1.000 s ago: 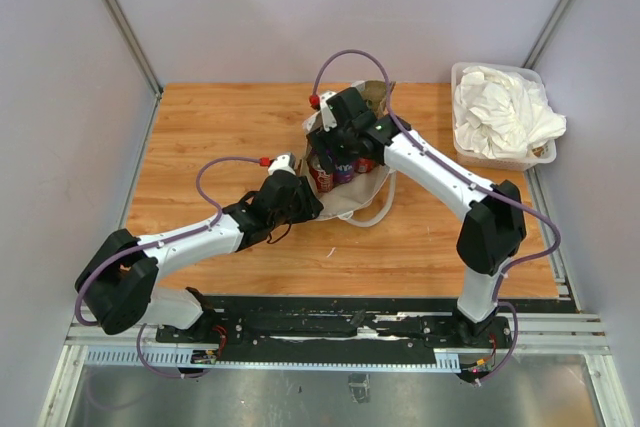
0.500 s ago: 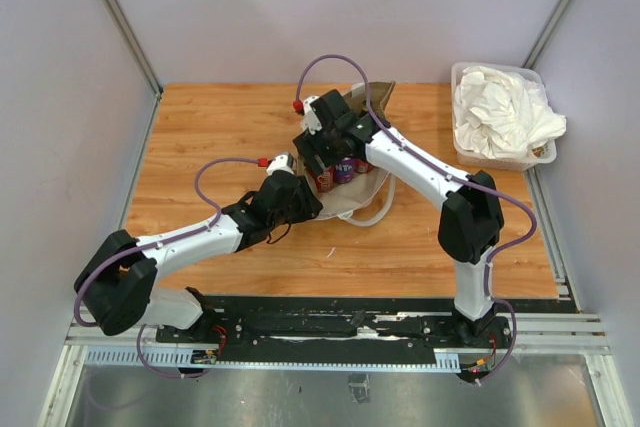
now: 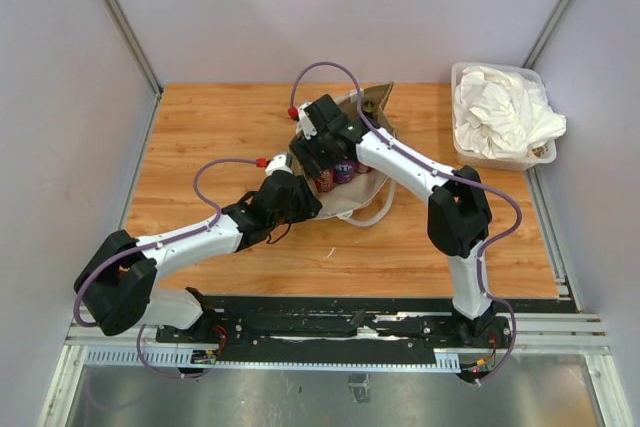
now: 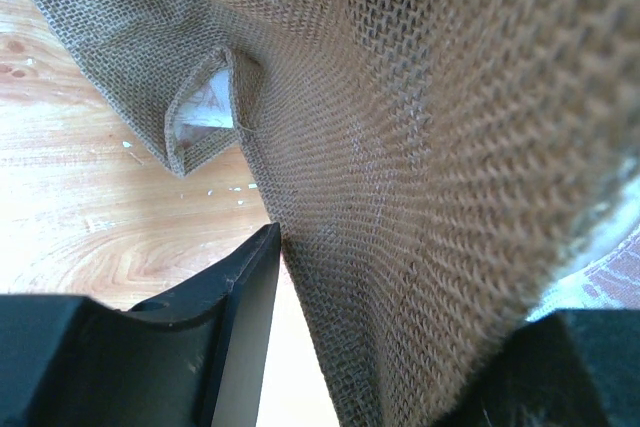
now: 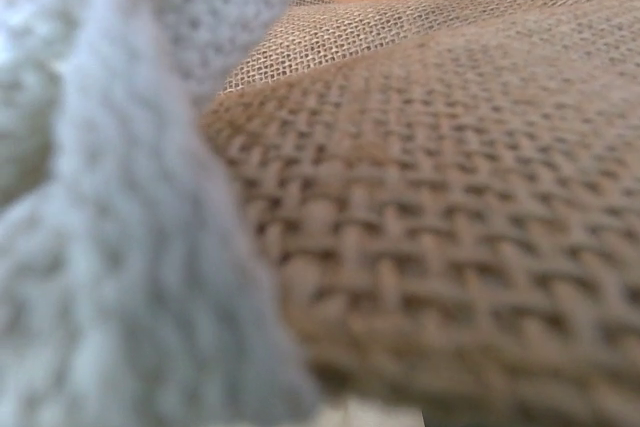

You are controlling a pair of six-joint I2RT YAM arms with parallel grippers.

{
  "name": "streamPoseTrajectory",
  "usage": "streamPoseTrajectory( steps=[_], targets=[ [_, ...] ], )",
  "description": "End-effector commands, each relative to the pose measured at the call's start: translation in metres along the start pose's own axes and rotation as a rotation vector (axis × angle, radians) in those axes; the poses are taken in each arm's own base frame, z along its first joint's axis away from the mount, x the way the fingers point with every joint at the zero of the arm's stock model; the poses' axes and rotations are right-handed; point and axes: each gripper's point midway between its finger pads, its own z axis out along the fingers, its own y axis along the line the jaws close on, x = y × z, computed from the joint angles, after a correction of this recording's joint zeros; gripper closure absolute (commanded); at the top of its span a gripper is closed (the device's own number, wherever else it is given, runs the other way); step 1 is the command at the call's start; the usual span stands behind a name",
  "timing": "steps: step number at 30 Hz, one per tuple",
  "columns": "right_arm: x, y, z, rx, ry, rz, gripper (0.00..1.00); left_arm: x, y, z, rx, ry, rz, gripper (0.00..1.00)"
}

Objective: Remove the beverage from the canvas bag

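Filling the right wrist view: blurred canvas bag (image 5: 450, 247)

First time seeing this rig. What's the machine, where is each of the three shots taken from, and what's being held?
Two robot arms are bolted at the near edge of a wooden table. The wide shot is from a fixed camera above and behind them; each close-up is from a camera on one wrist. On the table: a canvas bag with drink cans showing in its mouth, and a clear bin of white cloth at the right. The left end effector pinches the bag's fabric. The right end effector is at the bag's mouth; its view shows only blurred weave and white rope handle, so whether it holds anything is unclear.
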Motion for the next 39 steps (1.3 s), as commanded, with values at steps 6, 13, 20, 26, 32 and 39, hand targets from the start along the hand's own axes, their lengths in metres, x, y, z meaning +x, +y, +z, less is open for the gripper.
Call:
streamPoseTrajectory(
  steps=[6, 13, 20, 26, 32, 39],
  targets=[
    [0.025, 0.035, 0.023, -0.06, 0.081, -0.062, 0.33, 0.027, 0.023, 0.0, -0.074, 0.085, 0.04, 0.54],
    [0.041, 0.043, 0.035, -0.061, 0.128, -0.066, 0.27, 0.027, 0.022, 0.001, -0.072, 0.086, 0.038, 0.54],
    [0.056, 0.04, 0.046, -0.043, 0.177, -0.063, 0.28, 0.026, 0.022, 0.001, -0.072, 0.084, 0.041, 0.54],
    [0.06, 0.037, 0.049, -0.028, 0.191, -0.066, 0.73, 0.027, 0.023, 0.0, -0.076, 0.085, 0.041, 0.54],
    [0.049, 0.033, 0.034, -0.012, 0.172, -0.09, 0.99, 0.026, 0.022, 0.001, -0.076, 0.083, 0.043, 0.54],
    [-0.011, 0.02, -0.017, 0.044, -0.007, -0.086, 0.99, 0.026, 0.021, 0.003, -0.073, 0.085, 0.043, 0.54]
  ],
)
